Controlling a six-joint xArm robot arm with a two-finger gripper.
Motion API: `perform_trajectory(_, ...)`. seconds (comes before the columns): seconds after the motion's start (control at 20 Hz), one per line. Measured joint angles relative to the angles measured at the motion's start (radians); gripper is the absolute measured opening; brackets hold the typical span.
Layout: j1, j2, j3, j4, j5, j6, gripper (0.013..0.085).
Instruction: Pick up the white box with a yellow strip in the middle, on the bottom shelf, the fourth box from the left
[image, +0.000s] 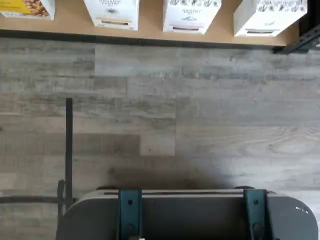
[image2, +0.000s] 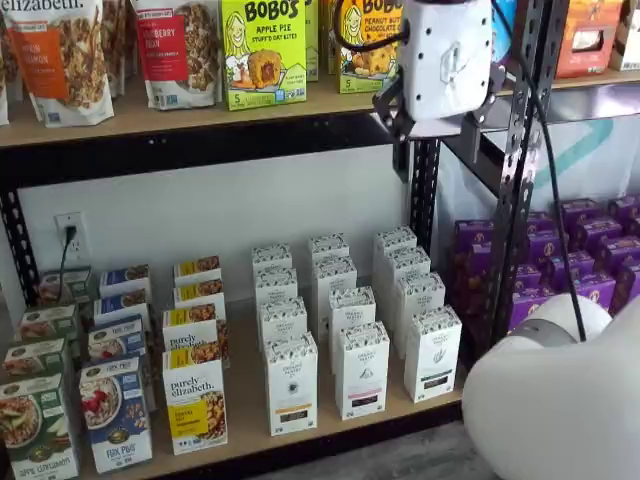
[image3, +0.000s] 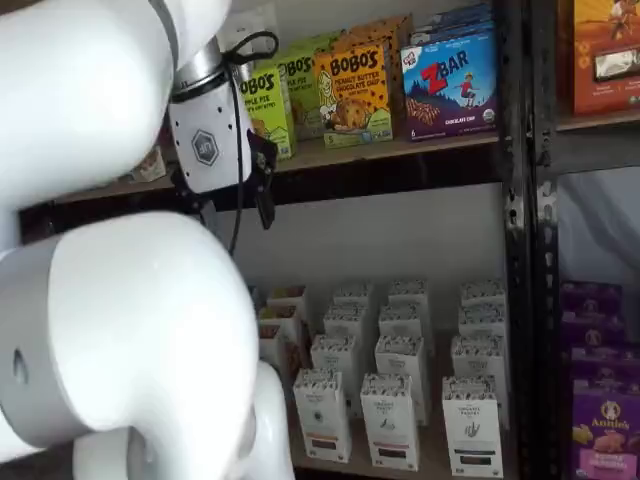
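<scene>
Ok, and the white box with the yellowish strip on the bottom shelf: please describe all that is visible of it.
The white box is a tall, slim cardboard-looking carton with a dark speckled band around its top, a round logo and a yellowish-tan strip low on the front. It stands upright at the front of the bottom shelf, a gap apart from a purely elizabeth box.

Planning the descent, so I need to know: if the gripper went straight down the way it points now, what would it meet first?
Probably the grey plank floor just in front of the bottom shelf, not the boxes; depth is hard to judge.
</scene>
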Motion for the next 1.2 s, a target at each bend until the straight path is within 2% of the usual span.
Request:
perform_trajectory(0.1,0.002,0.012,0.007,0.023,-0.009,0.007,0.085)
perform_trajectory(0.2,-0.041,0.013,0.02,0.097,-0.027,-0.021,0.085)
perform_trajectory(0.3,-0.061,0.016,0.038,0.145,-0.057,-0.036,0.085)
perform_trajectory(0.5,-0.049,0.033,0.063,0.143,-0.103,-0.029,0.085)
perform_trajectory(0.85,-0.009,0.075,0.112,0.099,-0.181,0.005,0.085)
perform_trajectory(1.2,0.012,0.115,0.208,0.11,-0.318,0.023,0.085)
